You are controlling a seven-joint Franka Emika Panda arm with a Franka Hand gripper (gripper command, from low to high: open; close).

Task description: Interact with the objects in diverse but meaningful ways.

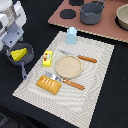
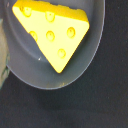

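We count one cheese wedge [image 1: 19,54], one bread loaf [image 1: 49,84], one yellow box [image 1: 47,58], one milk carton [image 1: 72,35], one plate [image 1: 68,67], one pan [image 1: 21,56], perhaps two pots [image 1: 91,13], and two orange-handled utensils [image 1: 86,59].

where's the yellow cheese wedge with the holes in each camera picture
Exterior view: the yellow holed cheese wedge lies in the dark grey pan, at the exterior view's left.
Wrist view: the wedge fills much of the frame.
Shared landmark: the pan's grey rim.
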